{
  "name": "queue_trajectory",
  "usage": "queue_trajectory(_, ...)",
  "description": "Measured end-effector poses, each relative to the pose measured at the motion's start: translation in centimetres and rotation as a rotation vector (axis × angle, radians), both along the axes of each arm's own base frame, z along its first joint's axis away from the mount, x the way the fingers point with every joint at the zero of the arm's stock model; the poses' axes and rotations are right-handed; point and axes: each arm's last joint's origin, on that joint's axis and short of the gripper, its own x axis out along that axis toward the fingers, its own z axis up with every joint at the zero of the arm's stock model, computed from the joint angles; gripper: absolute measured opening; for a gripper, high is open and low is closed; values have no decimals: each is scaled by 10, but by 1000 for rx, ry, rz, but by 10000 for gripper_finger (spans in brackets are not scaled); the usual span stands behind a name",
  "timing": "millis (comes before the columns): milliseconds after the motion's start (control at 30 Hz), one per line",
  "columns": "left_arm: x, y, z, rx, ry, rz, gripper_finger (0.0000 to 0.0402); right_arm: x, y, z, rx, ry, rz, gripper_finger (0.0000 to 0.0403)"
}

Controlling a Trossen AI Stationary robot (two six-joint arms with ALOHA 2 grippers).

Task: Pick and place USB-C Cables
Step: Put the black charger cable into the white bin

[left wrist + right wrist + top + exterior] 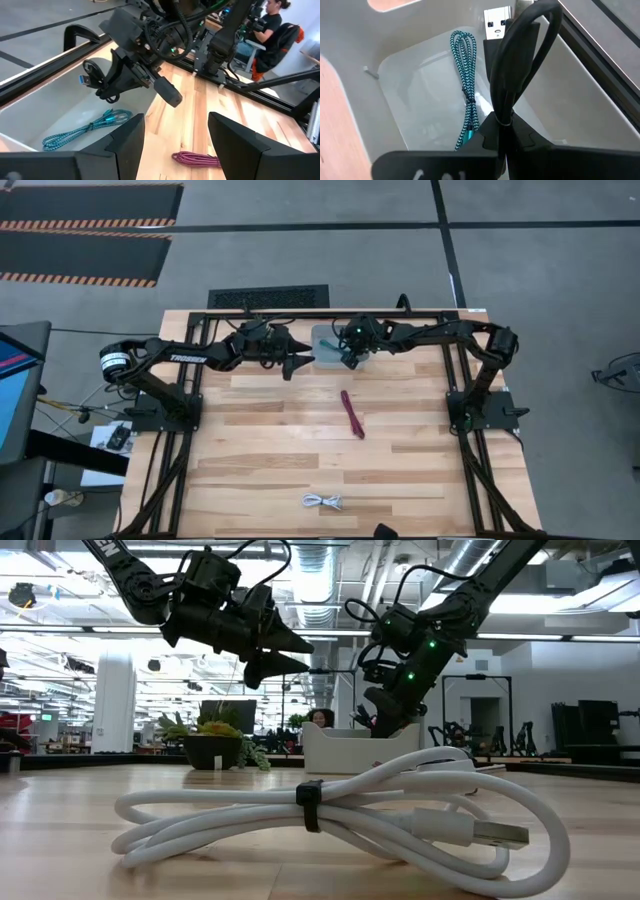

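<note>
right gripper: pinched tight on the black cable, hanging right over the white bin
left gripper: fingers half open, holding nothing, hovering just beside the bin
teal cable: already lying in the bin
maroon cable: mid-table
white cable: near the front edge

Grey concrete floor, striped hazard mats (orange-black edges), exposed ceiling ducts.

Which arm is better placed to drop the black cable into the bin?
Right. The right gripper already pinches the black cable directly over the white bin, beside the teal cable. The left gripper hovers open beside it.
</note>
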Motion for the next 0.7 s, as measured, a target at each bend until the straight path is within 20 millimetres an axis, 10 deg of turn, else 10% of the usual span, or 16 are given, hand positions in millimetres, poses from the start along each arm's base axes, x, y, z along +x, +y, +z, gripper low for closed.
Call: queue_trajectory(700, -1, 0, -6, -41, 55, 50, 208, 0, 1, 0, 22, -11, -20, 17)
